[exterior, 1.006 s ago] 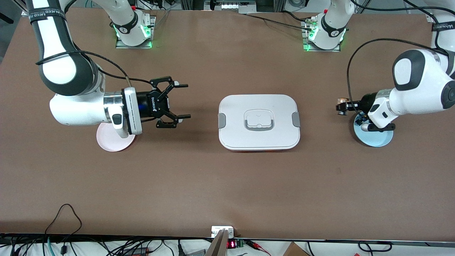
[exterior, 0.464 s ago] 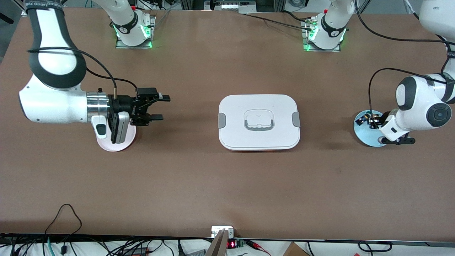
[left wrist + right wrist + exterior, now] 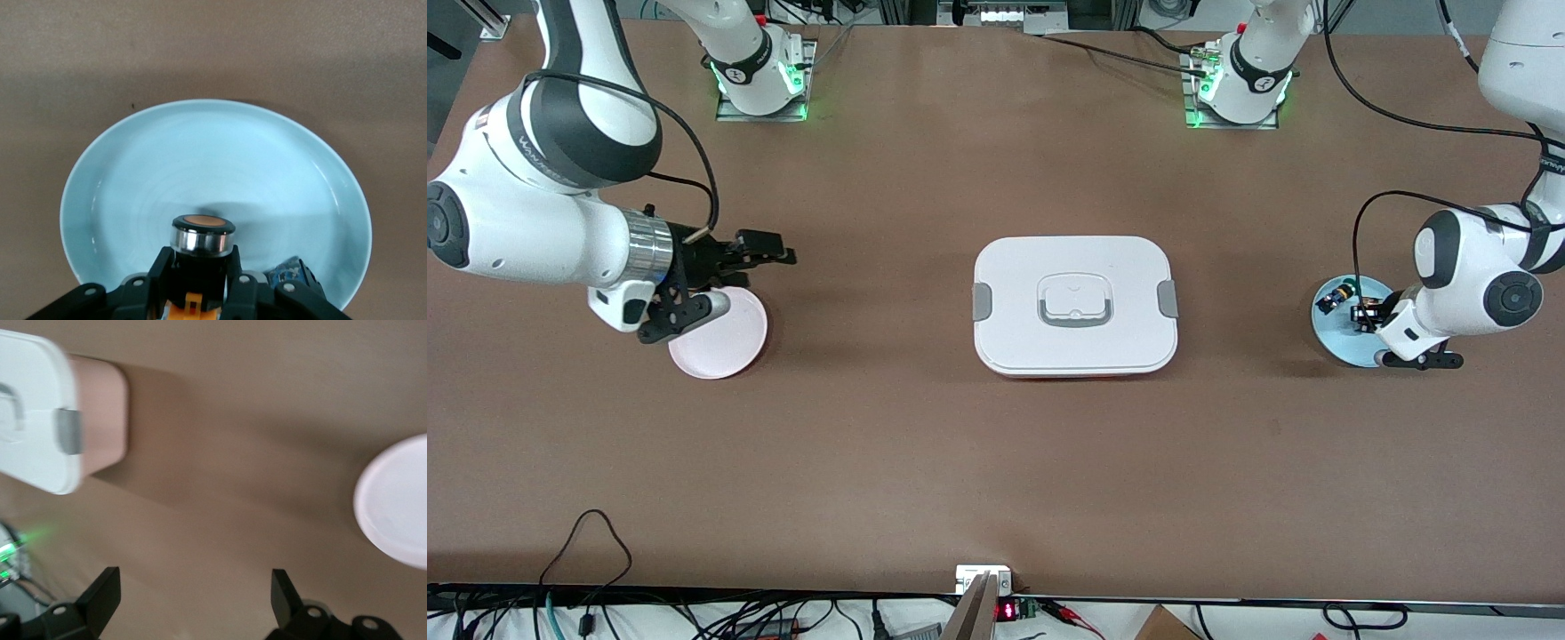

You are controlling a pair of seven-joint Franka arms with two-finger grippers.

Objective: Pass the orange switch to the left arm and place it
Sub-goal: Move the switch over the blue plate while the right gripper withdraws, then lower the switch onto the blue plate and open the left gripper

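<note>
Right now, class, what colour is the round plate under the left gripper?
Pale blue plate, clearest in the left wrist view.

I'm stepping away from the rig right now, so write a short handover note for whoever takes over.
Left gripper: shut on the orange switch, low over the blue plate at the left arm's end of the table. A small blue part lies on that plate beside it.
Right gripper: open, holding nothing, over bare table beside the pink plate at the right arm's end.
The box, lid on, sits mid-table between the two plates.
Done: switch gripped.
Left: set it down on the blue plate and open the left gripper.
</note>
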